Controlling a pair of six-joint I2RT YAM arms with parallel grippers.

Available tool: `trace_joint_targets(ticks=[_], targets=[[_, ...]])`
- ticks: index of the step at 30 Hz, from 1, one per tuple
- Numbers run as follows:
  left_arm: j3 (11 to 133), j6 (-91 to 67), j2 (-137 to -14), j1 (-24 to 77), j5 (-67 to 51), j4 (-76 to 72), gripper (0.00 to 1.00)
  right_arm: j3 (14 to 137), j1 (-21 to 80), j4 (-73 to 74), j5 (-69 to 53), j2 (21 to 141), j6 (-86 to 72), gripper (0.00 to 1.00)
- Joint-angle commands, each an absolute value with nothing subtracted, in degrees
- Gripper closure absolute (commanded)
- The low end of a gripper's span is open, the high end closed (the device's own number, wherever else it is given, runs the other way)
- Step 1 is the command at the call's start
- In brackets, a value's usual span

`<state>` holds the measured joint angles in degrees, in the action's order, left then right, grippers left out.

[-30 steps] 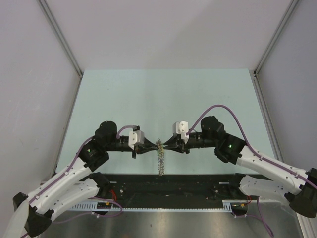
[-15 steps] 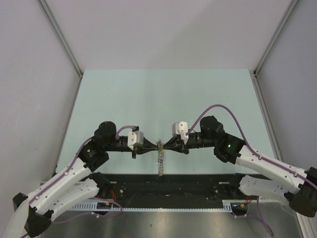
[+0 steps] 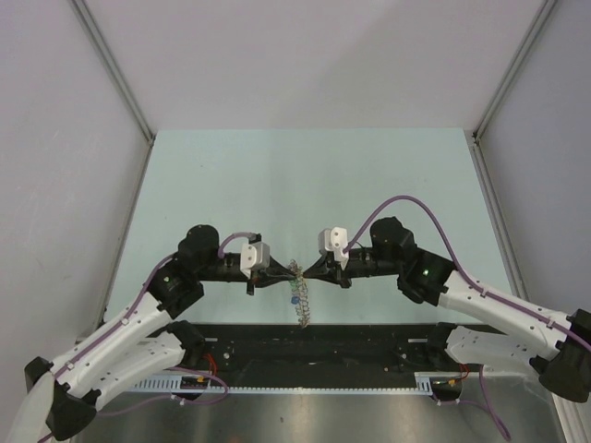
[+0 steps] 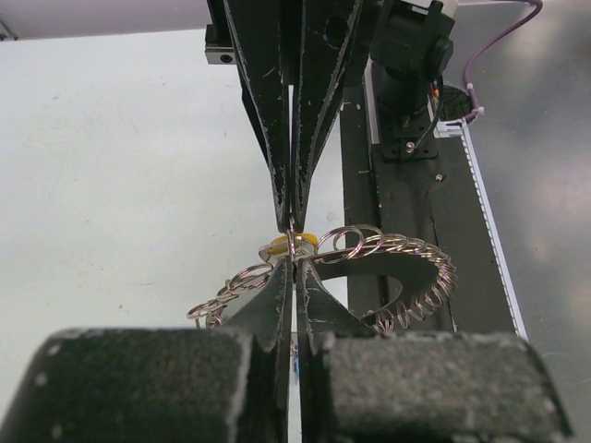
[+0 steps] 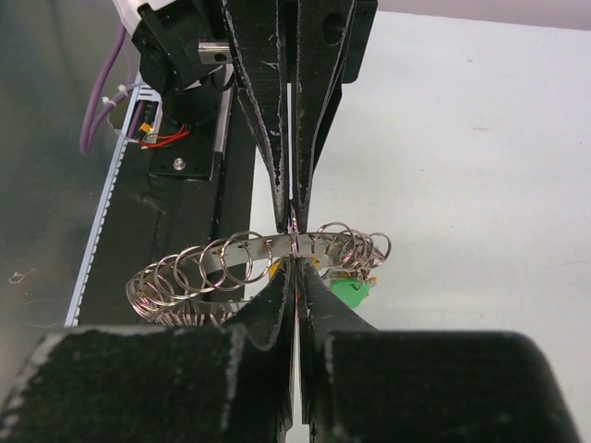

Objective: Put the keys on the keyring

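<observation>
The keyring [image 3: 299,303], a grey band strung with many small wire loops, hangs in the air between both arms over the table's near edge. My left gripper [image 3: 288,275] and right gripper [image 3: 306,273] meet tip to tip at its top, both shut on it. In the left wrist view my left gripper [image 4: 294,264] pinches a thin loop of the keyring [image 4: 406,268], with a yellow key head [image 4: 303,242] just behind. In the right wrist view my right gripper [image 5: 294,268] clamps the band of the keyring [image 5: 212,268], and the keys [image 5: 352,293], one green-headed, dangle at its right end.
The pale green table [image 3: 305,185] stretches away behind the arms, closed in by white walls and slanted metal posts [image 3: 115,69]. A black base plate [image 3: 314,346] with cable track runs along the near edge under the hanging ring.
My right gripper has closed fully onto the keyring and its arm has edged slightly left. The ring has turned a little. The left gripper has stayed shut.
</observation>
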<state>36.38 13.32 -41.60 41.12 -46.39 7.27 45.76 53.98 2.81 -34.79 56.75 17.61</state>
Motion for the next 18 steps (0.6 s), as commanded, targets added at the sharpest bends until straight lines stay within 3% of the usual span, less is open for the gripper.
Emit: trace_joint_targets(ticks=[1,18], targets=[[39.6,13.4,-43.3,41.6,-46.6,8.9,1.00,47.7,55.3,1.5,-32.3,57.4,18.2,1.00],[42.3,16.3,-46.3,44.1,-45.1,15.1,1.00,50.5,56.9,4.7,-28.9,58.8,19.2,1.00]])
